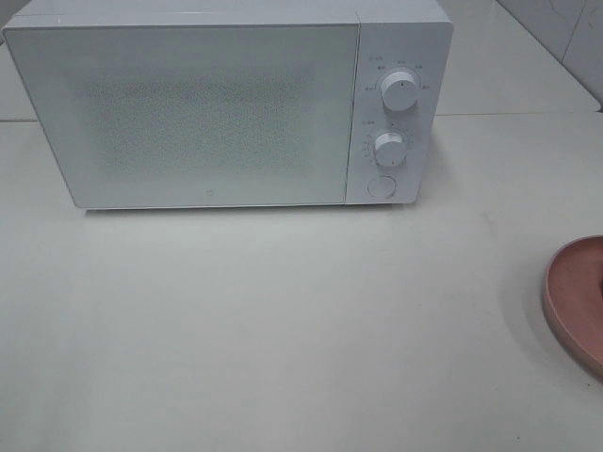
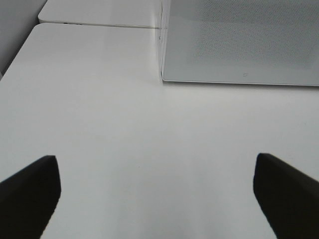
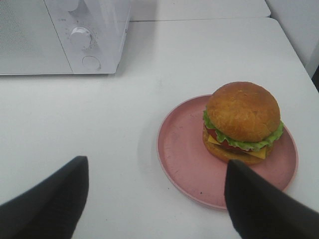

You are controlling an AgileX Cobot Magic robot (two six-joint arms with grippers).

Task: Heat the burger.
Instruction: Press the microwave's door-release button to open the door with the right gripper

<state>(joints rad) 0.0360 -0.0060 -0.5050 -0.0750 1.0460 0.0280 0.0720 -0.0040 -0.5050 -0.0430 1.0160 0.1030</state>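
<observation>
Your left gripper [image 2: 154, 164] and right gripper [image 3: 157, 167] both gape, empty. The burger [image 3: 243, 119] sits on the pink dish [image 1: 577, 301], at 4 o'clock from the shut microwave [image 1: 226, 113]. Best open its door first, keeping the right arm clear.

The box-shaped white microwave oven [image 1: 226, 104] carries a fine grey dotted mesh pattern across its front; its two round knobs [image 1: 399, 92] are white. The smooth counter [image 1: 283, 330] is plain off-white. The round dish [image 3: 184, 149] is uniform pink. The tall round burger [image 3: 242, 119] has a glossy golden-brown bun, green lettuce, red filling and yellow cheese. The left gripper's fingers [image 2: 30, 194] and the right gripper's fingers [image 3: 50, 204] are black.
</observation>
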